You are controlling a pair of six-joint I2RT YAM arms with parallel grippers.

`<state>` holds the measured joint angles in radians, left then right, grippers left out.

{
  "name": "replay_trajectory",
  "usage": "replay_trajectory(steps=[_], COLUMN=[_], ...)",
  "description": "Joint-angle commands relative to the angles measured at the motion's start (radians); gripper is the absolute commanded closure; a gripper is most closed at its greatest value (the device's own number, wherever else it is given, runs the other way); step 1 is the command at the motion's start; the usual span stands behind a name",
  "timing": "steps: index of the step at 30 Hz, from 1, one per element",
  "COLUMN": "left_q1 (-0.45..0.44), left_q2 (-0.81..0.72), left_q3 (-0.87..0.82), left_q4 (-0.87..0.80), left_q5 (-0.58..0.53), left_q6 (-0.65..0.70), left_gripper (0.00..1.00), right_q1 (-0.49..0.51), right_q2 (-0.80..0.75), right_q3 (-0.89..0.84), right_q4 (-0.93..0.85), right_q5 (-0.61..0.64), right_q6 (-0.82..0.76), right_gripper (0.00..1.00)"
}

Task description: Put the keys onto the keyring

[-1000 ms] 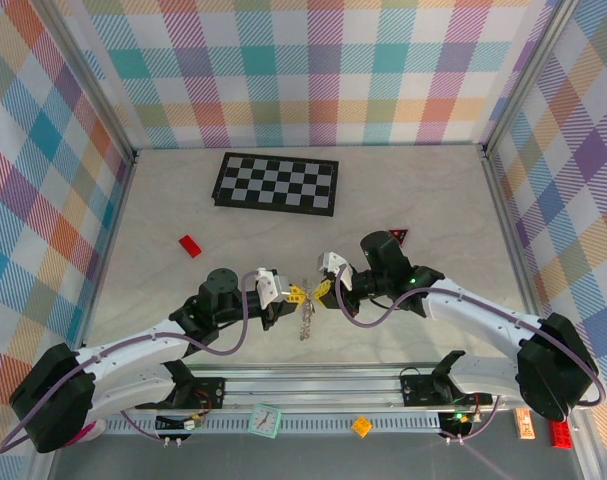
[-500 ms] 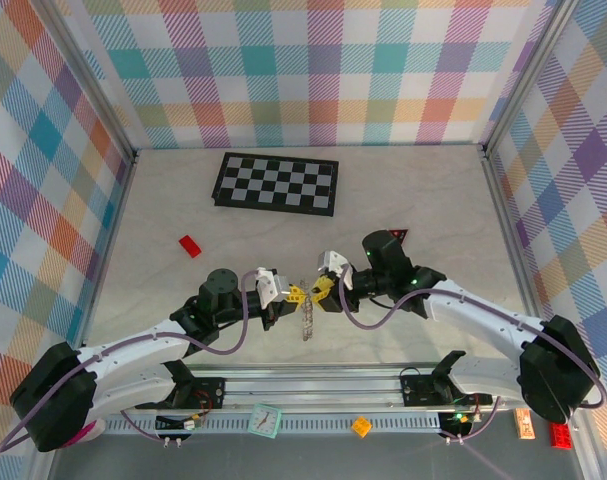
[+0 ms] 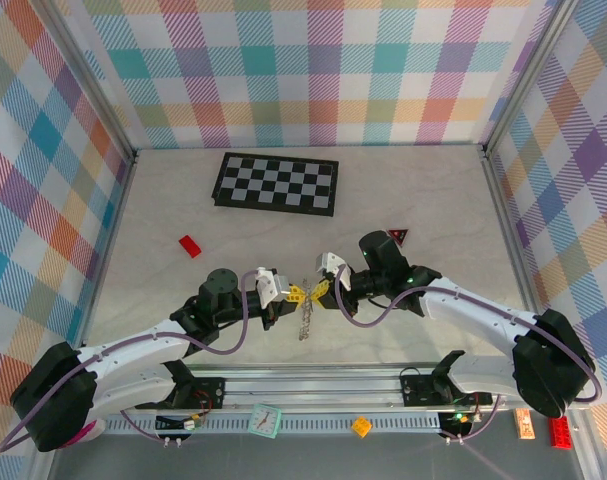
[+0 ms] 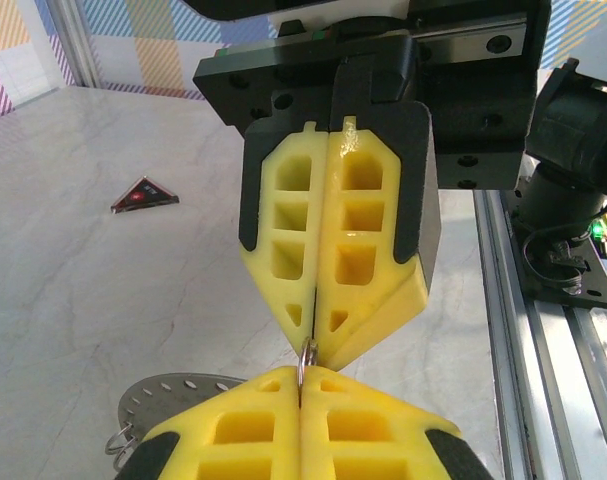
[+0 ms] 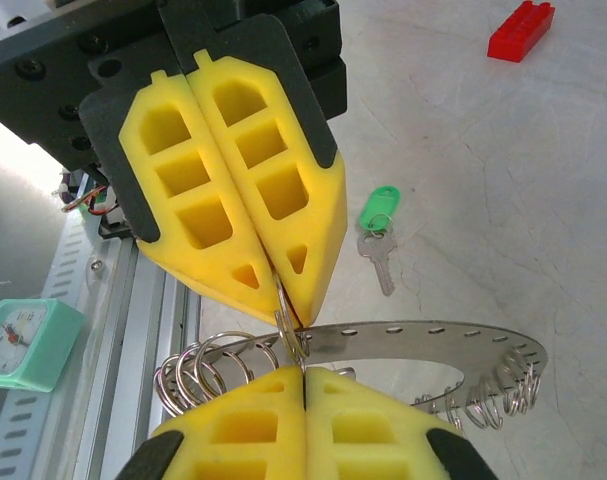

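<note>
- Keyring (image 5: 423, 335), a large flat grey metal ring with punched holes and small wire loops (image 5: 208, 365) on its rim. I count one, held up off the marbled table (image 3: 433, 190) between my two grippers, near the front edge.
- The loops sit in two bunches on the keyring and overlap too much for me to count.
- My left gripper (image 5: 281, 295) has its yellow fingers pressed together, pinching one wire loop at the rim.
- My right gripper (image 4: 313, 335) is likewise closed, tip to tip with the left and nipping the same loop.
- I see one silver metal key with a bright green plastic head (image 5: 379, 212). It lies flat on the table just beyond the ring, apart from it.
- Further out on the table are one small red triangle (image 4: 143, 195), one small red brick (image 3: 190, 245) and one black-and-white checkerboard (image 3: 276, 183) at the far side.
- One teal clock (image 3: 266, 420) sits by the base rail.
</note>
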<state>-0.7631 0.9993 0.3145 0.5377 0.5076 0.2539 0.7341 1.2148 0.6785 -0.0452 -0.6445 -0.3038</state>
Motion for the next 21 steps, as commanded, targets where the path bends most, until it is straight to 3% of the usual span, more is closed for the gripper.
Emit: replay_trajectory(steps=[1, 9, 14, 21], left_q1=[0.000, -0.002, -0.003, -0.007], left_q2=[-0.007, 0.010, 0.029, 0.050], left_q3=[-0.011, -0.021, -0.038, -0.040], left_q4=[0.091, 0.169, 0.198, 0.232], left_q5=[0.029, 0.035, 0.029, 0.028], left_q6=[-0.014, -0.058, -0.074, -0.091], left_gripper=[1.00, 1.00, 1.00, 1.00], right_q1=[0.007, 0.007, 0.007, 0.006], right_q2=[0.002, 0.035, -0.042, -0.039], right_q3=[-0.008, -0.014, -0.064, -0.071], right_q4=[-0.004, 0.038, 0.102, 0.145], right_q5=[-0.009, -0.021, 0.006, -0.008], right_q6=[-0.023, 0.001, 0.006, 0.020], right_gripper=[1.00, 1.00, 0.80, 0.74])
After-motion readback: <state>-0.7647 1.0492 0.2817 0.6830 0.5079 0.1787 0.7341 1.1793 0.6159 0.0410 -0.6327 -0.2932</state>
